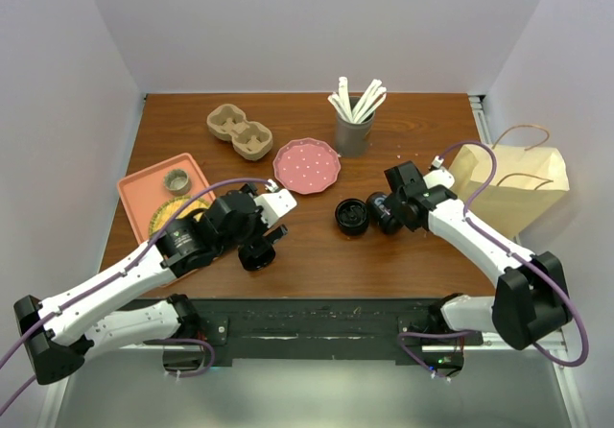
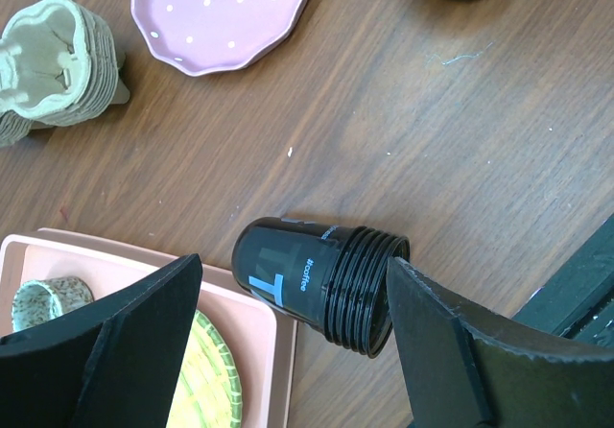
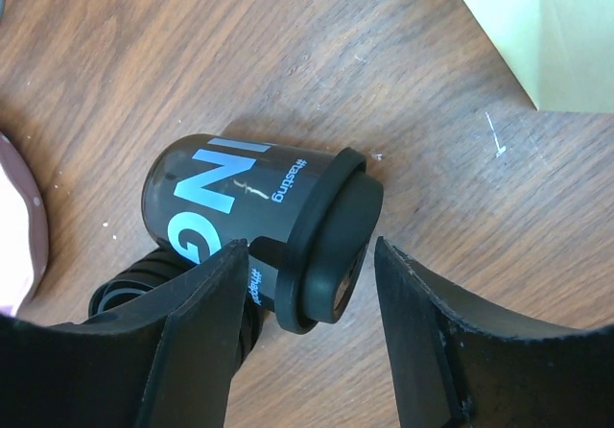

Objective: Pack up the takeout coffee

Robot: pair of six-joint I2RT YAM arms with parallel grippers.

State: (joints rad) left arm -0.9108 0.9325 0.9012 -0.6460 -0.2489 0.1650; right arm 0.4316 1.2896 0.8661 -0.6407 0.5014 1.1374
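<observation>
**Black takeout cups lie on their sides, both pincers spread over them**

On the brown wooden table [image 1: 422, 130], the right gripper [image 3: 312, 244] straddles the lid end of a lidded cup [image 3: 240, 198]. The cup lies on its side just beside a stack of lids [image 1: 351, 216]. The jaws are spread: one finger [image 3: 192, 342] sits against the cup wall, and a sliver of wood shows between the lid and the other.

The left gripper [image 2: 293, 265] hangs with its jaws wide over a second cup [image 2: 288, 270]. This cup is also on its side, close against the edge of the pink tray [image 2: 285, 361], and neither finger touches it. Its mouth end shows a run of stacked ridges, which could be nested rims or lids.

Both cups look light, thin-walled and smooth. Lying down they are likely to roll away from a nudge, and a hard squeeze at mid-wall could dent them. The stiffest hold is probably near the rim, just below the lid, since pinching the lid itself risks popping it off.

At the back of the table stands a cardboard cup carrier [image 1: 240, 130]. The pink dotted plate [image 1: 307, 165] lies between it and the cups, and a grey holder of white stirrers [image 1: 353, 126] stands near the plate. The paper bag [image 1: 508, 183] waits at the right edge, beside the right arm. The tray edge crowds the left fingers and the lid stack crowds the right.
</observation>
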